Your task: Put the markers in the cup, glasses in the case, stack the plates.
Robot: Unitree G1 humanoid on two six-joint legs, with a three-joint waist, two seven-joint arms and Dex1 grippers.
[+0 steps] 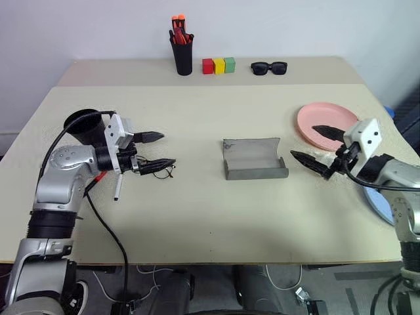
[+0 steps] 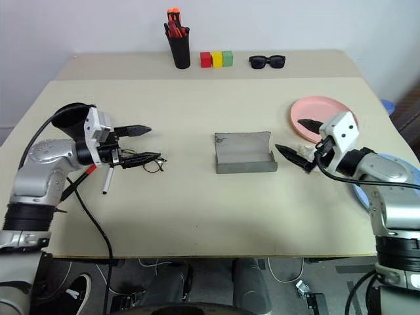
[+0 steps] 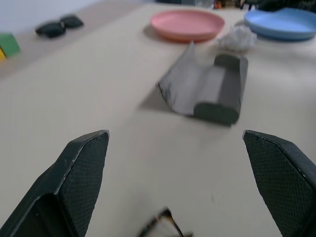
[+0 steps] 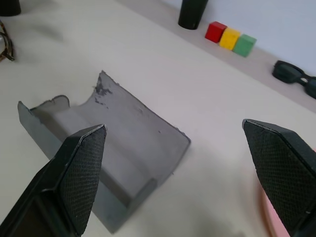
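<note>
The wire-frame glasses (image 1: 162, 172) lie on the table just under the lower finger of my open left gripper (image 1: 156, 149), which holds nothing. Below its wrist lie a white marker (image 1: 118, 189) and a red-tipped marker (image 1: 98, 177); the black cup (image 1: 84, 125) stands behind the wrist. At mid-table the grey case (image 1: 254, 159) lies open. My right gripper (image 1: 316, 146) hangs open and empty to the right of the case, in front of the pink plate (image 1: 325, 118). The blue plate (image 3: 281, 22) lies at the right edge, partly behind my right arm.
At the back stand a black pen holder (image 1: 183, 56) with orange-capped pens, red, yellow and green blocks (image 1: 218, 65) and dark sunglasses (image 1: 269, 67). A crumpled white scrap (image 3: 238, 37) lies between the case and the plates.
</note>
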